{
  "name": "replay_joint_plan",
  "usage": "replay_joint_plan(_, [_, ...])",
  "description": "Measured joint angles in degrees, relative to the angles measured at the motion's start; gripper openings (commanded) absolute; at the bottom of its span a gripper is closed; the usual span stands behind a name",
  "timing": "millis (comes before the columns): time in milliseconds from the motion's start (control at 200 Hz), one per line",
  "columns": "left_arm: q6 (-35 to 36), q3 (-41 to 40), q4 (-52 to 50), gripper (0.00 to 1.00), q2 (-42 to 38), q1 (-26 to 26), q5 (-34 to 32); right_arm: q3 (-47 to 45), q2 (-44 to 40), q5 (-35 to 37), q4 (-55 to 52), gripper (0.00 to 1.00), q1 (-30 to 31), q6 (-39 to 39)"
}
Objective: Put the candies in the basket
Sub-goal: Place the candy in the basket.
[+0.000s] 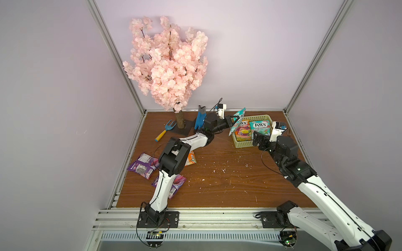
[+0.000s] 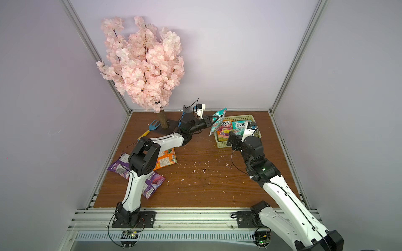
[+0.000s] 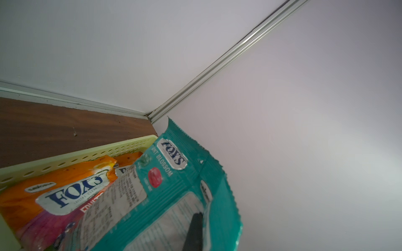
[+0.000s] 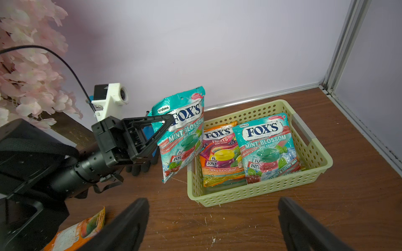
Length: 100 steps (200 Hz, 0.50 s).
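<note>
While a teal packet is gripped by the left gripper just left of the basket, the right gripper is seen wide open and empty at its near side.

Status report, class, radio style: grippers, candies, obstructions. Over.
Left gripper shut on teal Mint Blossom packet, hanging beside basket. Right gripper open, empty. Nothing seen between packet and basket.
</note>
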Motion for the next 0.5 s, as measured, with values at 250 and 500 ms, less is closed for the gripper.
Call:
replay_joint_plan(250, [-3.7,4.3,1.7,0.0,2.7,-3.0,0.2,-1.5,-0.9,0.2,0.5,0.99,0.0,0.0])
replay_joint_plan(500, [4.0,10.2,-10.8,0.01,8.1,-3.1,-5.1,-1.7,-1.0,0.3,0.5,0.99,0.0,0.0])
